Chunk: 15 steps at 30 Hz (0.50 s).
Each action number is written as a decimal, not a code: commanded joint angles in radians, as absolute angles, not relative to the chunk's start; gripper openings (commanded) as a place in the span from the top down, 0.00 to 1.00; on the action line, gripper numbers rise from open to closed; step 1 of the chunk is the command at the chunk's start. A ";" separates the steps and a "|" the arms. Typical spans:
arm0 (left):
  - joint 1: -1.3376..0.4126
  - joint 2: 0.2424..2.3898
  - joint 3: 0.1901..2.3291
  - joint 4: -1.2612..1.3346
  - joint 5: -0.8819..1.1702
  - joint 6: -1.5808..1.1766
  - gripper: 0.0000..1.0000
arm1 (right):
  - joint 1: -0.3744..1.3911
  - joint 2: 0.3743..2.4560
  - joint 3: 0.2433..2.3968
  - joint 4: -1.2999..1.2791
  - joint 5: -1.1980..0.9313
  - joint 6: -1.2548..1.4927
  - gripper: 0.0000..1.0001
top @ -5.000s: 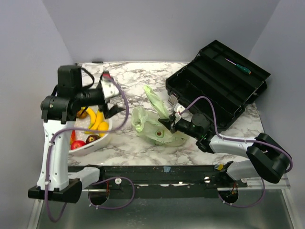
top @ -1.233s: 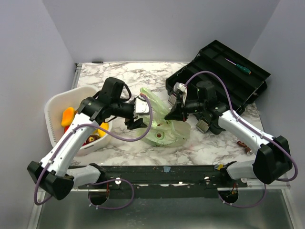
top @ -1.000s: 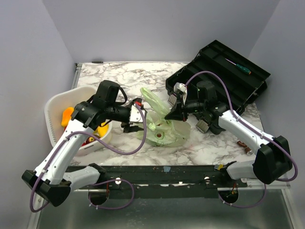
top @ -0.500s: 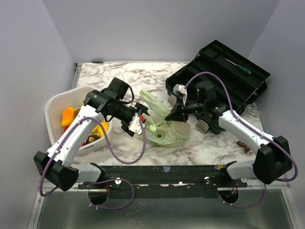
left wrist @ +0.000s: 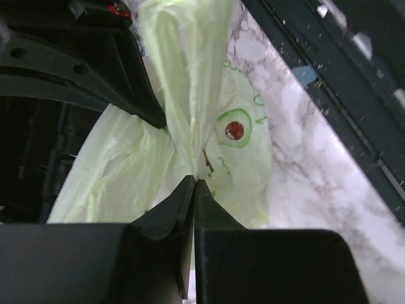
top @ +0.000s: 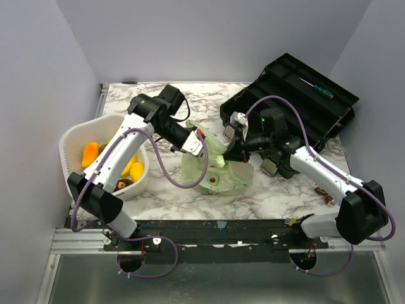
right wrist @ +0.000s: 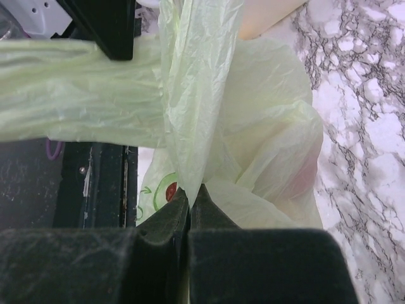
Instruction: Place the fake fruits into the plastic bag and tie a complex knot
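The pale green plastic bag [top: 218,174] lies mid-table, its handles pulled upward. My left gripper [top: 204,149] comes in from the left and is shut on one handle strip [left wrist: 190,95], pinched at its fingertips. My right gripper [top: 227,154] is shut on the other handle strip [right wrist: 193,114], which crosses a horizontal strip [right wrist: 76,95]. A knot is not in view. Fake fruits sit in the white basket [top: 71,142] at the left: an orange mango [top: 90,153], a yellow banana [top: 131,168] and a dark piece [top: 124,183]. What the bag holds is hidden.
An open black toolbox [top: 297,111] stands at the back right, close behind my right arm, with a green-handled screwdriver [top: 320,90] in it. A small brown piece [top: 324,194] lies on the marble near the right edge.
My left arm swung from beside the basket down to the bag's left side, and its open jaws closed on a handle. The right gripper kept its hold and rose a little.
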State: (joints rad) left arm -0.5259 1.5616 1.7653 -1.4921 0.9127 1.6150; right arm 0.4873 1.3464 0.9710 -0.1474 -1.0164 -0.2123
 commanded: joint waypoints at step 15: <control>-0.543 1.280 1.280 -0.761 1.022 0.778 0.56 | 0.489 1.292 0.951 -0.160 -1.012 -0.215 0.99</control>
State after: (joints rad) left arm -0.5346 1.3132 1.2888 -0.9401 0.9855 0.8986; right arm 0.4873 1.3083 0.9596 -0.1532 -1.0073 -0.2100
